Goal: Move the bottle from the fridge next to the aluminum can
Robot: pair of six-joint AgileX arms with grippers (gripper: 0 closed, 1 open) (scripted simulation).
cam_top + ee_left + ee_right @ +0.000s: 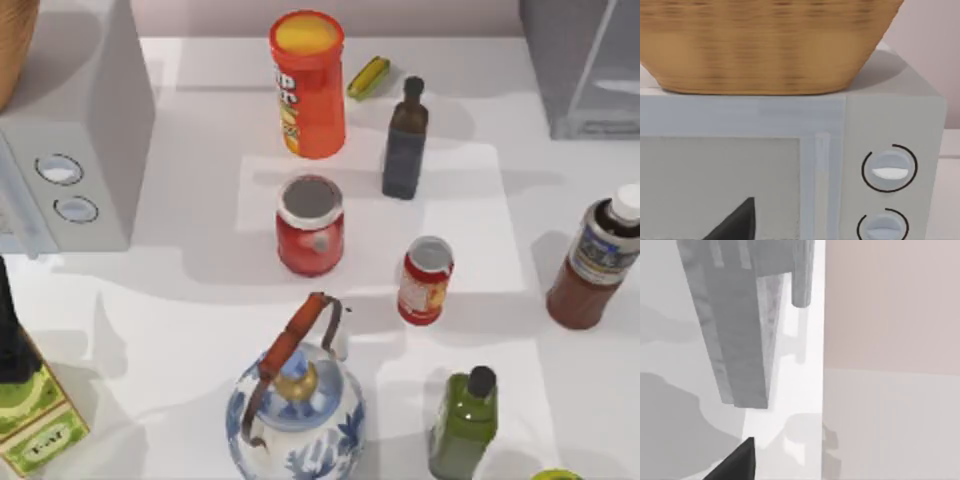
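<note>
The bottle (596,262) of reddish-brown liquid, white cap up top, stands on the white table (200,300) at the far right side, leaning a touch, out in front of the fridge (585,60) that sits in the table's back right corner. The aluminum can (425,281), red with a silver top, stands upright near the middle, well apart from the bottle and to its left. Just beside the can on its left is the red jar (310,224) with the grey lid; behind that rises the orange chip tube (307,83), and the dark slim bottle (404,140) stands behind the can. Up front sit the blue-and-white kettle (295,405) and the green bottle (464,424).

Over on the left wrist view, the left gripper (735,222) shows as one dark finger tip low in the picture, facing the pale box with two dials (890,170), a woven basket (765,45) on top of it; wide or narrow, I cannot tell. The right gripper (735,462) likewise shows a single dark tip, before the fridge's (735,330) grey side; its spread I cannot tell either.
</note>
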